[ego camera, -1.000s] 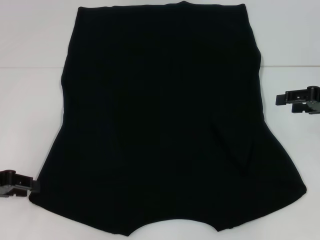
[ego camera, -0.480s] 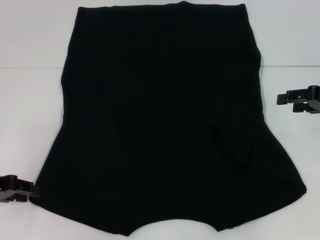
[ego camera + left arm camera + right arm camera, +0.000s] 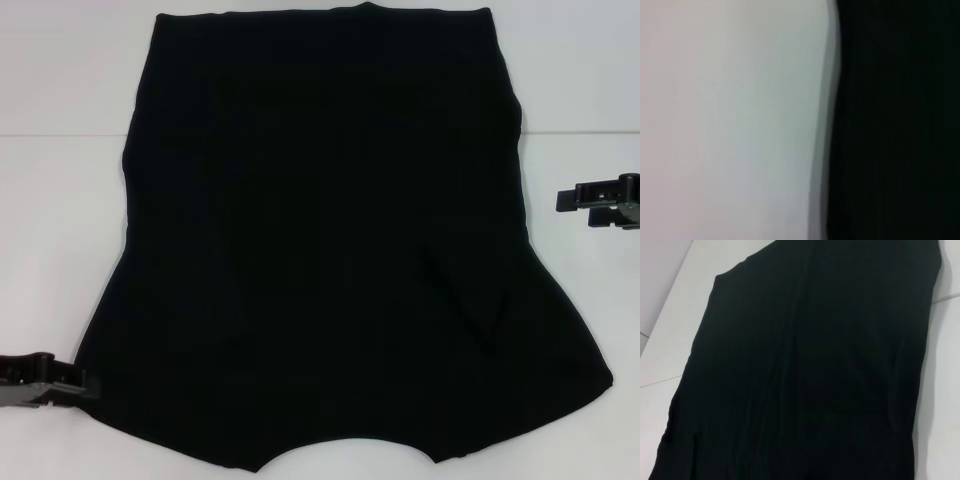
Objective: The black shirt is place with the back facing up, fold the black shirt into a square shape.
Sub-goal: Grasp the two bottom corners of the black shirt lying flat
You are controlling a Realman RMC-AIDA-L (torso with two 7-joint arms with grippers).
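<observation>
Left gripper (image 3: 88,383) tip hidden at black shirt (image 3: 330,240) edge.

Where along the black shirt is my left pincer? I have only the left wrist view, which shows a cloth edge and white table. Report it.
Observer: The left pincer is at the near left corner of the black shirt, right at its flared edge. I cannot confirm contact.
Operator: Now give me the right arm.
Observer: The right pincer sits over the white table, out to the shirt's right side and clear of the cloth.
Operator: Report the cloth itself.
Observer: It lies spread flat with plain black facing up and one small crease toward its near right part.
</observation>
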